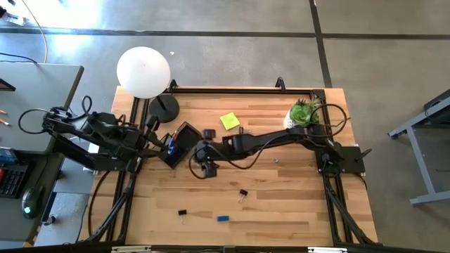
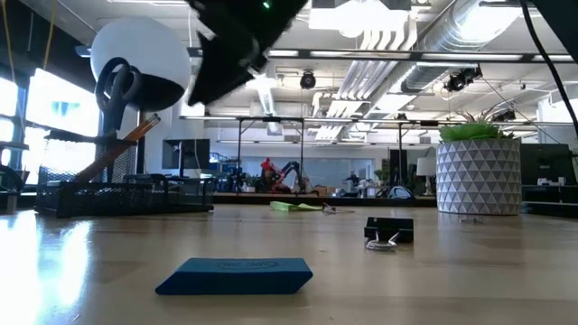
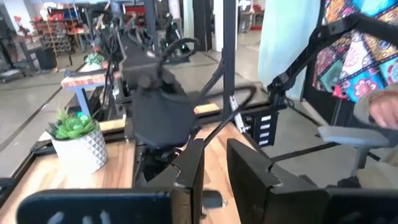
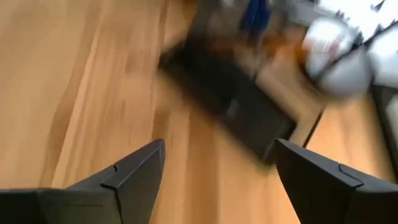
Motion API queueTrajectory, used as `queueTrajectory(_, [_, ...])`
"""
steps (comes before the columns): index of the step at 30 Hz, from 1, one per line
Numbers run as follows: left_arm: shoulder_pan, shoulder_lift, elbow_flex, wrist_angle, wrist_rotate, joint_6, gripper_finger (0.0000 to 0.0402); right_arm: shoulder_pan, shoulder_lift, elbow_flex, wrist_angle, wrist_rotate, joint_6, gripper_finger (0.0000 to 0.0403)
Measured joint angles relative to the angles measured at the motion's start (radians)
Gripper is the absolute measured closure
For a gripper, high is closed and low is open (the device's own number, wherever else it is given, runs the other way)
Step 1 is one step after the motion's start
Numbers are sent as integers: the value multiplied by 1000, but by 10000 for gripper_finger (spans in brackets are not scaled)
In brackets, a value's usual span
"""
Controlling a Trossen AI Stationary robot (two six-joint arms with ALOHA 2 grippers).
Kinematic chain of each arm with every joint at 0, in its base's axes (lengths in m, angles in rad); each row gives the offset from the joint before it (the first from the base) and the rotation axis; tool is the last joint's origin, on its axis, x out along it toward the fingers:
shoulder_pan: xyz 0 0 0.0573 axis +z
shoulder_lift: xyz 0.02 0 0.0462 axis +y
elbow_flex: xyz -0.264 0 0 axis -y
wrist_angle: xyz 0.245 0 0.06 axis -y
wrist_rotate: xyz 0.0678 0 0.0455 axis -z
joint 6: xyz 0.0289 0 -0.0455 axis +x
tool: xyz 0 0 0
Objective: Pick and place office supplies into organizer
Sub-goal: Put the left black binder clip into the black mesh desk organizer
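Wooden planks of the table (image 1: 281,204) fill most of my overhead view, framed by a dark metal rail. At the far left corner I see the white globe lamp (image 1: 143,72) on its round black base (image 1: 163,107), and at the far right corner the potted green plant (image 1: 304,112) in its white faceted pot.

My right arm stretches from its mount on the right side across the middle of the table. Its gripper, the right gripper (image 4: 217,163), hangs just beside the organizer (image 1: 180,144) with fingers spread wide and nothing between them; its wrist view shows bare wood under the fingers and the black tray ahead, blurred.

My left arm sits folded at the left edge of the table, right next to the organizer. The left gripper (image 3: 214,165) has its fingers drawn close with only a narrow gap, and I see nothing pinched in it.

From table height I see the organizer holding blue-handled scissors (image 2: 117,86) and an orange pencil (image 2: 122,144) standing up out of it.

Beyond the tray, a yellow sticky-note pad (image 1: 230,121) lies on the wood. Near the front, two black binder clips (image 1: 242,193) (image 1: 182,213) lie apart from each other, and the small blue eraser (image 1: 223,218) lies flat between them.
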Motion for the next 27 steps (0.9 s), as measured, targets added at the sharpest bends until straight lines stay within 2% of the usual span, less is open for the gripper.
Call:
queueTrajectory(3, [0, 16, 0, 8, 0, 0, 341, 12, 0, -42, -112, 22, 90, 107])
queueTrajectory(8, [0, 20, -1, 14, 0, -7, 341, 61, -32, -157, -115, 31, 176, 107])
queueTrajectory(14, [0, 19, -1, 14, 3, -7, 341, 136, -186, -320, -111, 78, 322, 107])
queueTrajectory(20, [0, 20, -1, 14, 4, -8, 341, 212, -365, -531, -98, -29, 512, 107])
queueTrajectory(23, [0, 20, -1, 15, 4, -8, 341, 244, -391, -640, -25, -31, 487, 107])
queueTrajectory(27, [0, 20, 0, 25, 4, -7, 341, 270, -380, -758, 131, -53, 356, 107])
